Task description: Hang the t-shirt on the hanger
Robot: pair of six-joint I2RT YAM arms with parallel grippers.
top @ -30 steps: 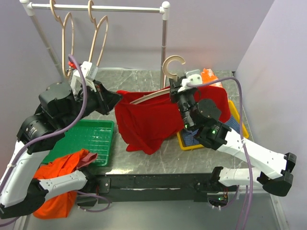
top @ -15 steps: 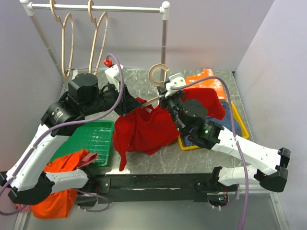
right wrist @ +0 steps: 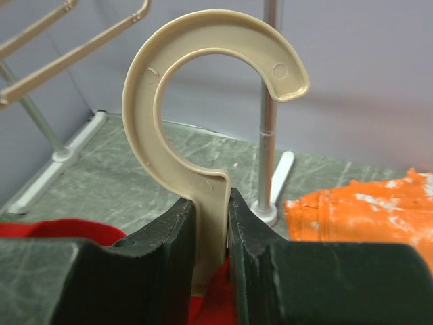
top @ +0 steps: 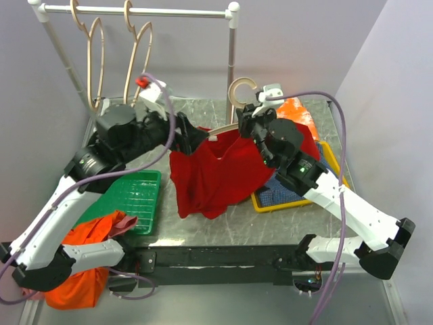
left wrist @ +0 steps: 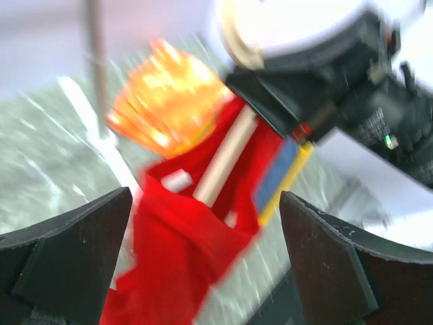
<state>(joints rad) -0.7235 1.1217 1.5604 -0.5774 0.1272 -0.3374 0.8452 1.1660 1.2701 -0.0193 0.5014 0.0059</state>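
The red t-shirt [top: 216, 172] hangs draped over the pale hanger [top: 242, 91] above the middle of the table. My right gripper [top: 252, 116] is shut on the neck of the hanger's hook [right wrist: 203, 81], with the pads pressed on both sides. In the right wrist view, red cloth [right wrist: 67, 229] shows below the fingers. My left gripper [top: 193, 139] is at the shirt's left shoulder with its jaws wide open. In the blurred left wrist view, the t-shirt [left wrist: 176, 250] and one hanger arm [left wrist: 226, 159] lie beyond the open fingers [left wrist: 352, 264].
A clothes rail [top: 135, 11] at the back carries two more hangers [top: 95, 61]. A green tray [top: 132, 196] sits at front left with an orange garment [top: 88, 250] over its edge. A yellow tray [top: 291, 200] holding blue cloth sits on the right, with another orange garment [top: 298, 112] behind it.
My left gripper has opened wide and let go of the t-shirt. The right arm has moved the hanger a little, and the shirt has swung under it.
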